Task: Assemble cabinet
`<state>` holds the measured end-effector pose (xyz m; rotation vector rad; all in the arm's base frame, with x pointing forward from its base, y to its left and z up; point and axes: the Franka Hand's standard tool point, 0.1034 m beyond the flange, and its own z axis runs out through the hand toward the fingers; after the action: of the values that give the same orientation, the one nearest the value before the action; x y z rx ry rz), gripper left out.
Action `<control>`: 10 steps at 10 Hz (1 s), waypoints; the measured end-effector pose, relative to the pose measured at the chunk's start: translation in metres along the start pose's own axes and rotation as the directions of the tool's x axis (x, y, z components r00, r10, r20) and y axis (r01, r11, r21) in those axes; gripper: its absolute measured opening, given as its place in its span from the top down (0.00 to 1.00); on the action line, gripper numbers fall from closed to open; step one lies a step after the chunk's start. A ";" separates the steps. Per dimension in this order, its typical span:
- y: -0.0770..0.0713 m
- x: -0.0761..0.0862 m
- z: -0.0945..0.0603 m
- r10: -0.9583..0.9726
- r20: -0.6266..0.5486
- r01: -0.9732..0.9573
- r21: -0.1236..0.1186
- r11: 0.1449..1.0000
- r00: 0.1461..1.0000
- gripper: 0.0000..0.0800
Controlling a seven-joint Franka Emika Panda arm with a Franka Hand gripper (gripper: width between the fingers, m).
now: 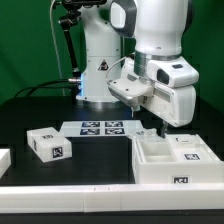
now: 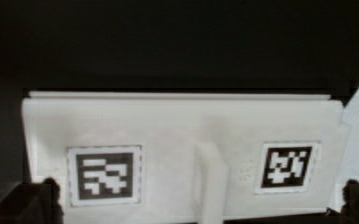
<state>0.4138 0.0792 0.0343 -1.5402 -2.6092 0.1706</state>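
The cabinet (image 1: 172, 160) is a large white box-shaped body with inner compartments, lying on the black table at the exterior view's right. In the wrist view its white face (image 2: 185, 125) fills the lower part of the frame, with two black-and-white tags (image 2: 101, 175) and a raised divider between them. My gripper (image 1: 157, 130) hangs just above the cabinet's far edge. In the wrist view the gripper (image 2: 197, 204) is open and empty. Its dark fingertips (image 2: 43, 200) show wide apart at either side of the cabinet's face.
A small white tagged box part (image 1: 48, 143) lies at the exterior view's left, with another white piece (image 1: 4, 158) at the far left edge. The marker board (image 1: 100, 128) lies flat behind them. The arm's white base (image 1: 100, 70) stands at the back.
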 end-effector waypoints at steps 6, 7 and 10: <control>-0.002 0.006 0.009 0.005 -0.013 -0.006 -0.071 0.997 1.000 0.00; -0.002 0.008 0.012 0.008 -0.018 -0.010 -0.103 0.995 1.000 0.00; -0.005 0.010 0.016 0.011 -0.024 -0.014 -0.106 0.994 1.000 0.00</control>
<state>0.4023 0.0845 0.0197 -1.5814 -2.6307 0.0150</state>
